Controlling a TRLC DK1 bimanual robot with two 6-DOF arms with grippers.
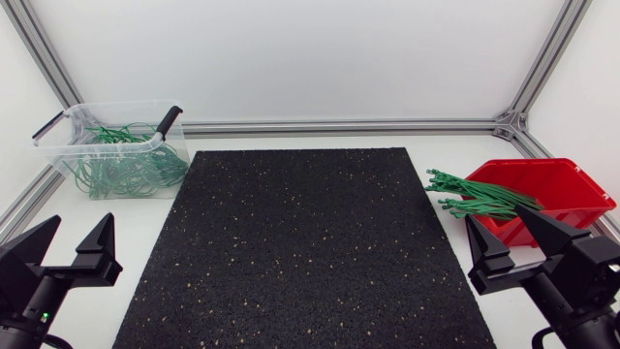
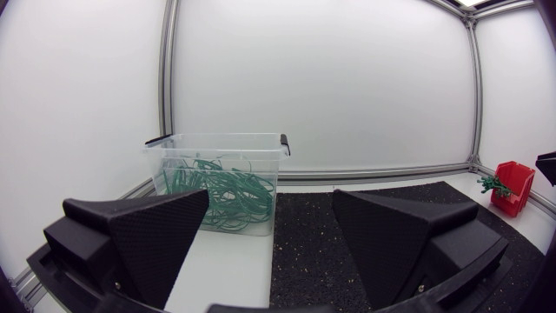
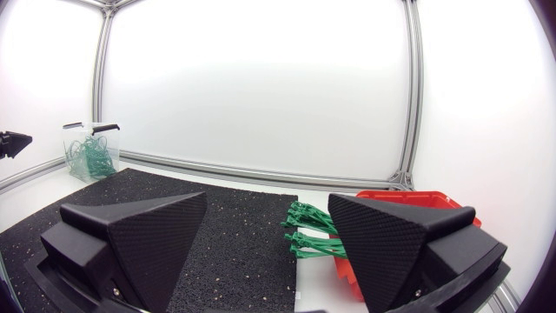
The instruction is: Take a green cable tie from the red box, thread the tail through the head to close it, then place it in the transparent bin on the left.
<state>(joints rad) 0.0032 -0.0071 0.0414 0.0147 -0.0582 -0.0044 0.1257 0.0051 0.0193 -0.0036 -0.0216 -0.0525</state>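
Looking down on a white table (image 1: 436,145) with a black speckled mat (image 1: 305,252) laid across its middle. Waiting at the near left edge, just beside the mat: left gripper (image 1: 79,225), wedge fingers spread wide, released and grasping nothing. Mirrored at the near right edge: right gripper (image 1: 494,215), likewise spread and empty, just in front of the red box (image 1: 572,189). Spilling over that box's left rim onto the table: a bundle of straight green cable ties (image 1: 475,197), ends fanned toward the mat. Standing at the far left corner, well apart from both grippers: transparent bin (image 1: 58,155), holding a tangle of looped green ties (image 1: 126,170). Seen from the left wrist, bin ahead of the open fingers; from the right wrist, bundle ahead, nearer the right-hand finger.
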